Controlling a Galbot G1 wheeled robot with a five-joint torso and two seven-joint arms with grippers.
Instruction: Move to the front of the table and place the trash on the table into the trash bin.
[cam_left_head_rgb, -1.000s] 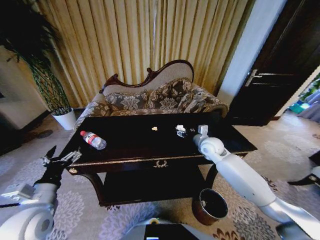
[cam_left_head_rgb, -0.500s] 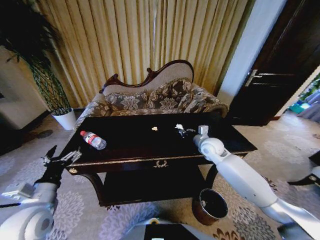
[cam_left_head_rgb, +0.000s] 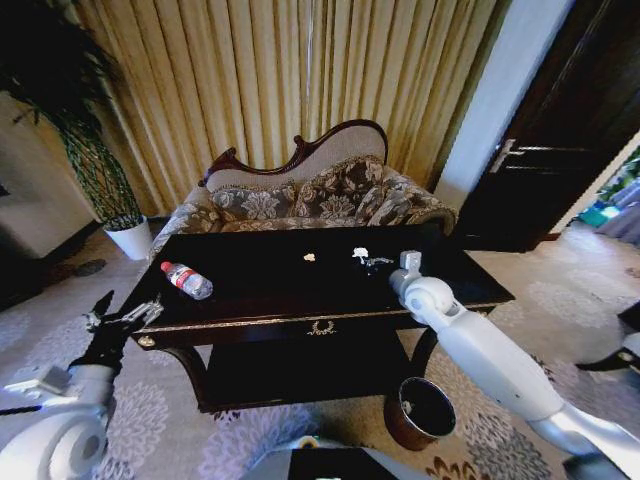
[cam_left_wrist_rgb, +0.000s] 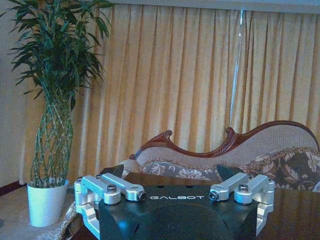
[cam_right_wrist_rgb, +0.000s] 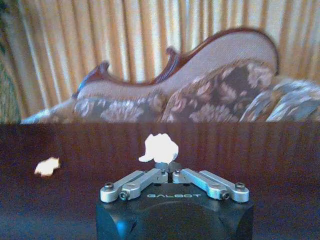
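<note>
The left gripper (cam_left_head_rgb: 125, 322) hangs spread wide off the table's (cam_left_head_rgb: 260, 318) left end, holding nothing; its housing reads GALBOT. The bottle (cam_left_head_rgb: 187, 280) with its red label, wording unreadable, lies near the table's left edge. A small paper scrap (cam_left_head_rgb: 309, 257) sits mid-table. The right gripper (cam_right_wrist_rgb: 170, 172), also marked GALBOT, is pinched on the larger white paper scrap (cam_right_wrist_rgb: 160, 148). The trash bin (cam_left_head_rgb: 421, 413) stands on the floor by the table's right front leg.

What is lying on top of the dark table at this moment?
On the table lie a water bottle near its left end and a small paper scrap. The right gripper is shut on a second paper scrap. Anything under the right arm is covered.
</note>
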